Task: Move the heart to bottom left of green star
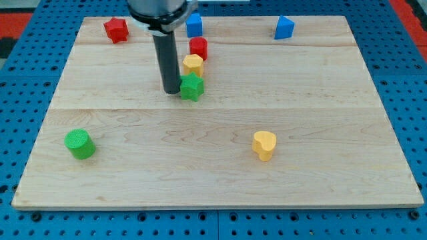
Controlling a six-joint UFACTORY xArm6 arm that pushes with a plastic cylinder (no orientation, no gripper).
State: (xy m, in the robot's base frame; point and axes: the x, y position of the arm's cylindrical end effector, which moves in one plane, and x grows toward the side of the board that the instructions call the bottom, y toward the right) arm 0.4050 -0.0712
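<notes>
Camera view is looking down on a pale wooden board that is lying on a blue perforated table; no containers are showing, and all the blocks are sitting loose on the board. The arm is carrying no claw, only a dark rod, so nothing is being gripped. My tip is resting on the board, touching or just beside the green star on the star's left as the view has it.

Taking the green star as landmark: a yellow block, its shape hard to tell, is sitting just above it and touching it, and a red cylinder is standing just above that one. A blue block is standing further up, near the board's top edge. The red star is lying up and to the view's left, and a blue triangular block up and to the right. The yellow heart is sitting well apart, down and to the right of the green star. A green cylinder is sitting well down and to the left.
</notes>
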